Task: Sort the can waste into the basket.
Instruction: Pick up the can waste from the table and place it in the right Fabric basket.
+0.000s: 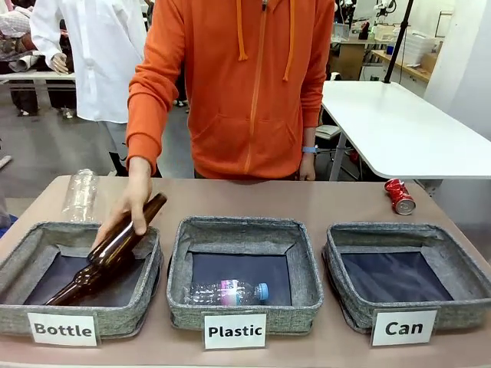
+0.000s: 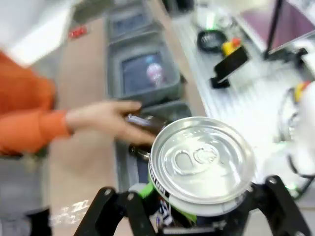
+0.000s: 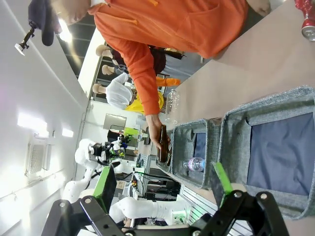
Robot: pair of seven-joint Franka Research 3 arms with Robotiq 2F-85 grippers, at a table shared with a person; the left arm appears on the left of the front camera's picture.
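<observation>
In the left wrist view my left gripper (image 2: 197, 209) is shut on the black can (image 2: 202, 160), whose silver top faces the camera and whose white print shows below it. The crushed red can (image 1: 400, 196) lies on the table behind the right-hand basket, and shows again in the right wrist view (image 3: 307, 19). The grey "Can" basket (image 1: 399, 230) stands at the front right, dark inside and holding nothing. My right gripper (image 3: 165, 189) is open, raised off to the side of that basket (image 3: 275, 101), with nothing between its green pads.
A person in an orange hoodie lowers a brown glass bottle (image 1: 107, 257) by hand (image 1: 132, 201) into the "Bottle" basket (image 1: 23, 245). The "Plastic" basket (image 1: 238, 224) holds a clear bottle (image 1: 229, 292). Another clear bottle (image 1: 80, 194) lies at the back left.
</observation>
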